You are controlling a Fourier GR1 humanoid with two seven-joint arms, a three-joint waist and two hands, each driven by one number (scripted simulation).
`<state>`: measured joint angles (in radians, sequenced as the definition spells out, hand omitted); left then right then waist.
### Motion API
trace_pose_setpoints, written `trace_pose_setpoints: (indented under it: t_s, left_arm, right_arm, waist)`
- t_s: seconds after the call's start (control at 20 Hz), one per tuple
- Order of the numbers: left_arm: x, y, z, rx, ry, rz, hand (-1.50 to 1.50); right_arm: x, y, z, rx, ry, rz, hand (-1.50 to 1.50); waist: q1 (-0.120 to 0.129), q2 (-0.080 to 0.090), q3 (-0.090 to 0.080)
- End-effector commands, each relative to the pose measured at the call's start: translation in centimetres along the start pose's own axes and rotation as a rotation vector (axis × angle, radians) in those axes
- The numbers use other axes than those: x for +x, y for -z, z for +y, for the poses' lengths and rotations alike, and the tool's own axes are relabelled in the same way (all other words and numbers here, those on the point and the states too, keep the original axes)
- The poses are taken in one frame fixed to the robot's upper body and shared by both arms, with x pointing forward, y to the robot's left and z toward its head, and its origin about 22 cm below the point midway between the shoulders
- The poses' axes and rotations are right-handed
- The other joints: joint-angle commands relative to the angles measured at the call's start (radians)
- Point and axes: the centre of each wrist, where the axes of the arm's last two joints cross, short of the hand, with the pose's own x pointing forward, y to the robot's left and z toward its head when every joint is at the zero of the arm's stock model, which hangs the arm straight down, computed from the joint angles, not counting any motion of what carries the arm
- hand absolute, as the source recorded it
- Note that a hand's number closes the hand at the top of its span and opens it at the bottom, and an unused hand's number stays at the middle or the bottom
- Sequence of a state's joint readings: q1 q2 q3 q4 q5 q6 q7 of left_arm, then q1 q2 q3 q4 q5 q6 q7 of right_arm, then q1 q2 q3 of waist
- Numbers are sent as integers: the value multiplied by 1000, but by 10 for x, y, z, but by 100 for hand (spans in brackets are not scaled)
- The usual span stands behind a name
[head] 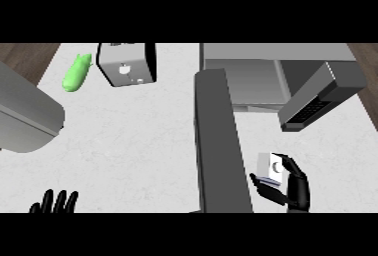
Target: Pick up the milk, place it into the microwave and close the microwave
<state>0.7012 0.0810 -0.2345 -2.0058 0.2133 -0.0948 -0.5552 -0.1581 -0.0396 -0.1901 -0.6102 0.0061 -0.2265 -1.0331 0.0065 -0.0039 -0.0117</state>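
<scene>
The milk (269, 167) is a small white carton with a dark mark, at the lower right of the counter. My right hand (292, 189) is curled round it, thumb on its near side and fingers along its right side. The microwave (255, 80) stands at the back right with its cavity open. Its grey door (218, 145) swings out toward me, just left of the milk. My left hand (56, 202) rests open at the lower left edge, fingers up.
A toaster (127, 64) stands at the back, with a green cucumber-like vegetable (76, 73) to its left. A large grey rounded body (26, 115) fills the left edge. A dark keypad panel (317, 102) slants at the microwave's right.
</scene>
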Motion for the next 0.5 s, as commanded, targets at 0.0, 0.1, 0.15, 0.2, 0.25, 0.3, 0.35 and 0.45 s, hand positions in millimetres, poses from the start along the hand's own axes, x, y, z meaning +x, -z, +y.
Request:
trace_pose_setpoints:
  t_s: [0.0, 0.1, 0.15, 0.2, 0.25, 0.3, 0.35, 0.45]
  left_arm:
    - [12, 3, 3, 10, -9, -9, -150]
    - [-11, 0, 3, 9, 8, -4, -150]
    - [-2, -7, 14, -1, 1, 1, -150]
    - [4, 0, -1, 4, 10, -5, -150]
    - [1, -1, 7, -16, -9, 6, -150]
    - [-1, 6, 5, 5, -5, 9, -150]
    - [7, -7, 0, -40, -15, 1, -150]
    - [-2, 10, -9, -19, -15, 13, -150]
  right_arm:
    - [-2, 15, 0, -75, -89, -60, 150]
    - [8, 36, 4, -97, -51, -62, 150]
    - [3, 35, 7, -92, -27, -67, 150]
    - [-3, 23, -1, -69, -14, -113, 150]
    - [9, 60, 11, -83, -7, -100, 150]
    - [11, 62, 2, -64, 20, -140, 150]
    - [4, 53, 7, -47, 27, -130, 150]
    - [15, 91, -16, -15, 37, -123, 150]
  waist:
    - [8, 6, 13]
    - [2, 4, 12]
    - [8, 6, 13]
    - [7, 6, 13]
    - [16, 9, 14]
    - [7, 7, 13]
    - [19, 9, 14]
    - [20, 13, 15]
